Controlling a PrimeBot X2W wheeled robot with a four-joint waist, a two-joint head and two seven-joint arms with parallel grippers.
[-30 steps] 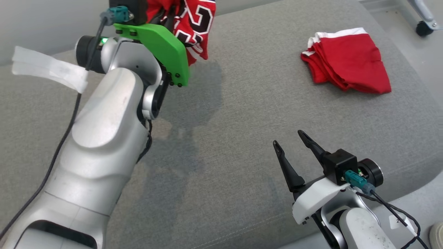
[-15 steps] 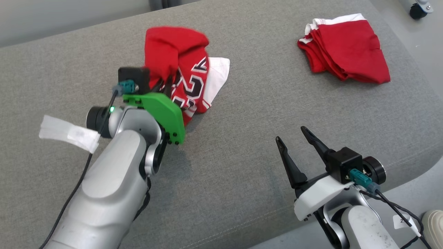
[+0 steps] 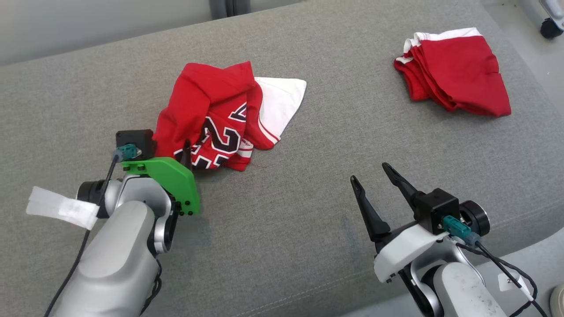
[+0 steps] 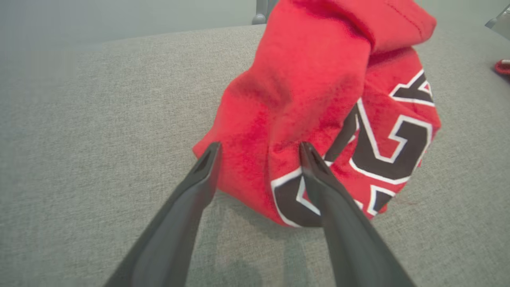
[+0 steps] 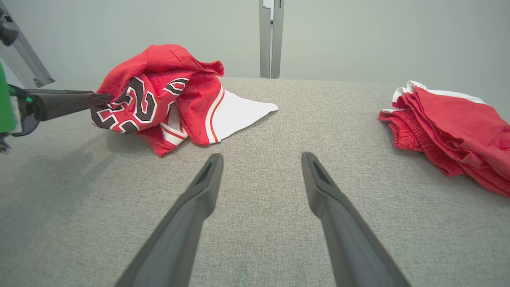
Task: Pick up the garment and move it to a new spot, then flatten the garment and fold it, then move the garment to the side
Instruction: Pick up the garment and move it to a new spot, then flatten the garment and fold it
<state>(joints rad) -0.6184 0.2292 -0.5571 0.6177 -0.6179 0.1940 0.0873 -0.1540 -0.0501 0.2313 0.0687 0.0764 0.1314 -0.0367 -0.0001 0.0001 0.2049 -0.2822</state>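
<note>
Grey woven upholstery covers the broad cushion (image 3: pixel 308 211) under everything, and the crumpled red garment (image 3: pixel 211 114) lies on it as a loose heap; beyond the garment the cushion's far edge meets a pale wall, where a slim metal post (image 5: pixel 270 40) stands upright. Well to the right of the garment a second red piece with white trim (image 3: pixel 458 70) lies folded flat, the two well apart with open grey fabric between them. The garment's long axis runs slantwise, from its bunched red end nearest the robot's left out to a white panel whose corner points away and to the right, toward the folded piece; its black, white-edged number print faces up and toward the robot. At the garment's near left edge sits the left gripper (image 4: pixel 259 149), its two dark fingers spread wide and pinching nothing, their tips at the cloth's lower folds; a green plate (image 3: pixel 167 176) on that wrist hides part of the hem in the head view. To the near right of the garment, well clear of it, the right gripper (image 3: pixel 368 171) hangs above bare cushion with its jaws just as wide. Left of the garment, a scrap of white tape (image 3: pixel 61 207) clings to the left arm's cable
</note>
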